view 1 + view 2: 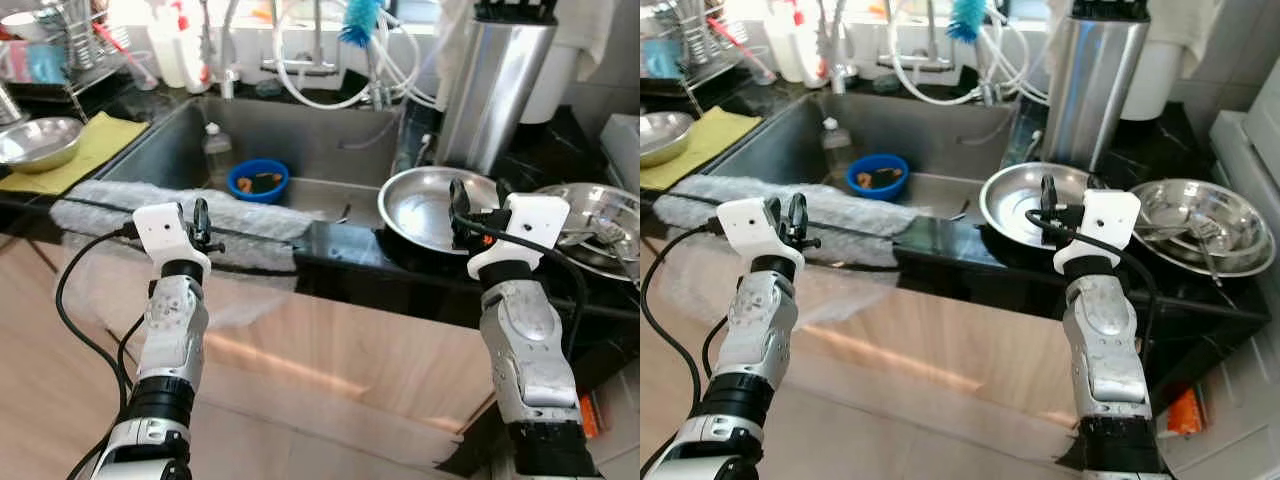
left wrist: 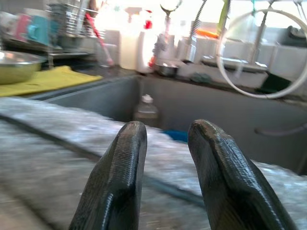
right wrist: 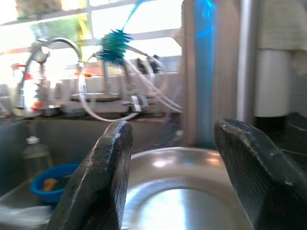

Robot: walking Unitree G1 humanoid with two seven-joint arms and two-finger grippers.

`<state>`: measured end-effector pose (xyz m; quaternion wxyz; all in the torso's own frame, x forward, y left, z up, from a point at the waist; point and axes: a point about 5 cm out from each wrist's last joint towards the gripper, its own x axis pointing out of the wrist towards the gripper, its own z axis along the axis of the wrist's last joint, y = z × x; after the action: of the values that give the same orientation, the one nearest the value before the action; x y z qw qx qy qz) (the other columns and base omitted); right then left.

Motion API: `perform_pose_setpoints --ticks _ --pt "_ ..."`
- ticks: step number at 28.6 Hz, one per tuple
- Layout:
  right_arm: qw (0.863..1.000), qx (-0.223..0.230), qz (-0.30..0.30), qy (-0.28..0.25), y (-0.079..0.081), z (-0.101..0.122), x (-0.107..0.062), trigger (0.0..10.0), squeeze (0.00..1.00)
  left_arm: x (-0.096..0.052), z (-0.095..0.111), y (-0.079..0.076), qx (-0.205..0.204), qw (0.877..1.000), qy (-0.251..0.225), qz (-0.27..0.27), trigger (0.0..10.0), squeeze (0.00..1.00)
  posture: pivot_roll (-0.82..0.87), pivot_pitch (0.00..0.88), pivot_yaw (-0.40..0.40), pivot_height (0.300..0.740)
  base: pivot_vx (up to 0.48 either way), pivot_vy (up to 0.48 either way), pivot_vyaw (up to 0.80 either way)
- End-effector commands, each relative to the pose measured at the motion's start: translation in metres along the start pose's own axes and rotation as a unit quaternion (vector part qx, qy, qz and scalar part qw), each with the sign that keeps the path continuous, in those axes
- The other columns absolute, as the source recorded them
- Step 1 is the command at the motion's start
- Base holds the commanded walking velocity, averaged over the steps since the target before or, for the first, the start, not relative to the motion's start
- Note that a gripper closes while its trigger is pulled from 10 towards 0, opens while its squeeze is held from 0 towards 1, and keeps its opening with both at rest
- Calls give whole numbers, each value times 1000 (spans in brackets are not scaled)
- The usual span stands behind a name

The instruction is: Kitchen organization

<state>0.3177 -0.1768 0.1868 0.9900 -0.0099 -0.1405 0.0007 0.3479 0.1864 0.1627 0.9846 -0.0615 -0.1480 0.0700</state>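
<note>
Steel bowl (image 1: 430, 208) on dark surface (image 1: 350, 250) right of sink (image 1: 300, 140), directly ahead of right tool (image 1: 462, 212), spread wide, nothing gripped, likely lined up for rim grab. Left tool (image 1: 201, 222) narrowly parted, nothing held, over grey towel (image 1: 250, 218). Tall steel canister (image 1: 490, 90) behind, stacked pans (image 1: 600, 225) alongside, crowding approach.

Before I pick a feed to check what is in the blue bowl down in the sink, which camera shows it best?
The left eye view: the blue bowl sits unobstructed in the sink, orange bits inside. The right eye view shows it much the same. The right wrist view catches it low and blurred, and the left wrist view shows a blue sliver.
</note>
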Motion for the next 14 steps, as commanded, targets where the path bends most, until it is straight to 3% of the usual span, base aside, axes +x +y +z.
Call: perform_pose_setpoints --ticks 1,6,9,14 --pt "1000 8 7 -17 6 10 3 10000 0 3 9 4 0 1000 -15 7 10000 0 -107 86 37 740 0 390 0" --pt "1000 13 11 -13 8 11 6 10000 0 4 10 2 -3 1000 -16 4 10000 0 -108 86 38 740 0 390 0" --pt "1000 16 12 -13 9 11 6 10000 0 4 11 0 -5 1000 -16 1 10000 0 -108 87 41 740 0 390 -800" --pt "1000 13 11 -15 11 10 3 10000 0 5 11 0 -5 1000 -15 -2 10000 0 -107 92 46 740 0 390 0"
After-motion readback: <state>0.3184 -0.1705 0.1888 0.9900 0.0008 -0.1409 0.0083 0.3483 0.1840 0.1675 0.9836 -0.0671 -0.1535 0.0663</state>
